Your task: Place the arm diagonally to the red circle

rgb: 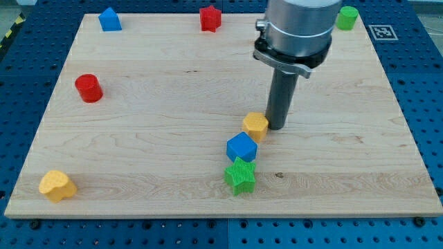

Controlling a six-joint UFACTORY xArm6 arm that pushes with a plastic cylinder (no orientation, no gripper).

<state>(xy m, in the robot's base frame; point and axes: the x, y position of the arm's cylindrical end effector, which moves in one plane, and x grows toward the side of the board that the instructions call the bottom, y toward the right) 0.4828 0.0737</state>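
Red circle [88, 88] near the board's left edge, upper half, standing alone. Tip [277, 127] far off toward the view's right and somewhat lower, past the board's middle; wide bare wood between the two. No jaws on this arm, only a straight dark rod, holding nothing. Tip down on the board [152, 138], just beside the orange block [256, 125], at that block's right side; touching or a hair apart, cannot tell. Blue cube [241, 147] just below and left of the orange block, close against it. Green star [240, 176] directly under the blue cube, the two touching or nearly so.

Elsewhere: blue block [109, 19], house-like, at the top left; red block [210, 18] at the top middle, shape hard to make out; green block [347, 17], round-looking, at the top right corner; orange heart [57, 185] at the bottom left corner.

Rod's upper part swallowed by the grey arm housing [297, 28], itself cut off by the view's top. Board strip behind the housing hidden. Left side of the green block close to the housing, edge not clearly seen. Blue perforated table [21, 104] around the board, with a black-and-white marker [383, 31] at the top right.
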